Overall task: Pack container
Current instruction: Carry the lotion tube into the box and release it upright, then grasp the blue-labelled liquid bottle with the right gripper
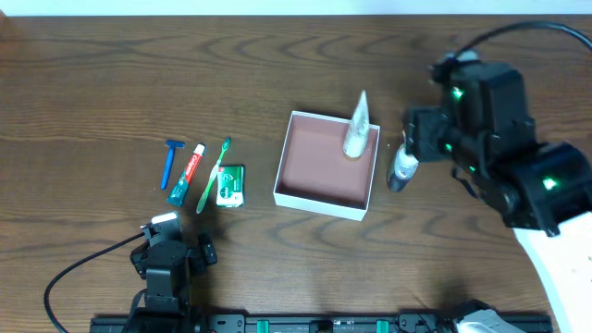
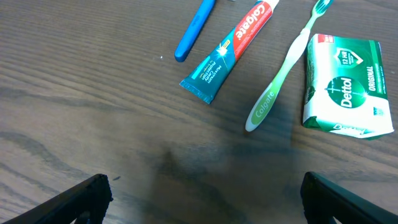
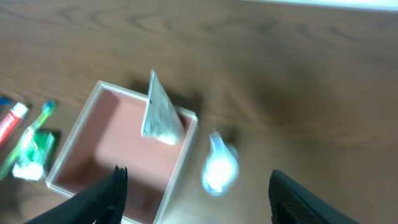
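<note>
The container (image 1: 298, 197), a shallow white-walled box with a reddish-brown inside, sits mid-table and also shows in the right wrist view (image 3: 74, 160). A white tube (image 1: 357, 128) stands in its far right corner, cap down (image 3: 159, 112). A small clear bottle with a dark cap (image 1: 402, 169) stands just right of the box (image 3: 218, 167). My right gripper (image 3: 196, 202) is open above that bottle, empty. A blue razor (image 1: 170, 161), a red-and-teal toothpaste tube (image 1: 186, 174), a green toothbrush (image 1: 213, 176) and a green soap packet (image 1: 231, 185) lie at the left. My left gripper (image 2: 205, 202) is open and empty, short of them.
The right arm's body (image 1: 499, 139) hangs over the table's right side. The left arm (image 1: 166, 264) sits near the front edge. In the left wrist view the toothpaste (image 2: 229, 50), the toothbrush (image 2: 283, 74) and the soap packet (image 2: 345, 84) lie ahead on bare wood.
</note>
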